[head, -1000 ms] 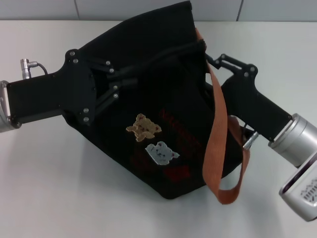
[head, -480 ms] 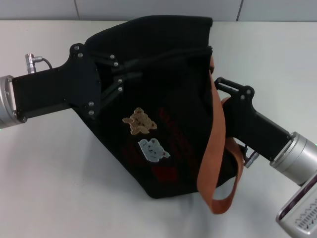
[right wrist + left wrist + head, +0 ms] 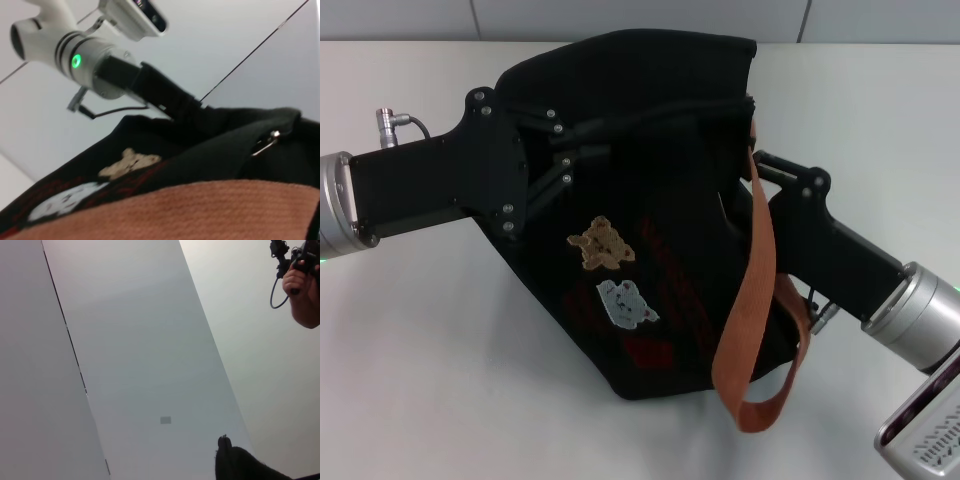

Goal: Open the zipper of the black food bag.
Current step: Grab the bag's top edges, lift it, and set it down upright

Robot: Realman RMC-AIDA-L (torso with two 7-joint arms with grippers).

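Observation:
The black food bag [image 3: 670, 230] lies tilted between my two arms on the white table [image 3: 430, 360], with its brown bear patch [image 3: 602, 243] and pale grey bear patch [image 3: 625, 301] facing up. The zipper [image 3: 670, 112] runs as a dark seam along the top rim. Its silvery pull [image 3: 267, 142] hangs free in the right wrist view. My left gripper [image 3: 585, 145] reaches in from the left and is shut on the rim fabric. My right gripper [image 3: 760, 165] presses against the bag's right end, partly hidden behind the orange-brown strap [image 3: 750, 300].
The strap loops loosely off the bag's lower right corner toward the table's front. A tiled wall [image 3: 620, 20] borders the table at the back. In the left wrist view, a person's hand [image 3: 302, 285] holds a device far off.
The bag has swung round, its lower end and bear patches shifting left and its top rim turning level. My left gripper kept its height; my right gripper dropped lower and the strap sagged.

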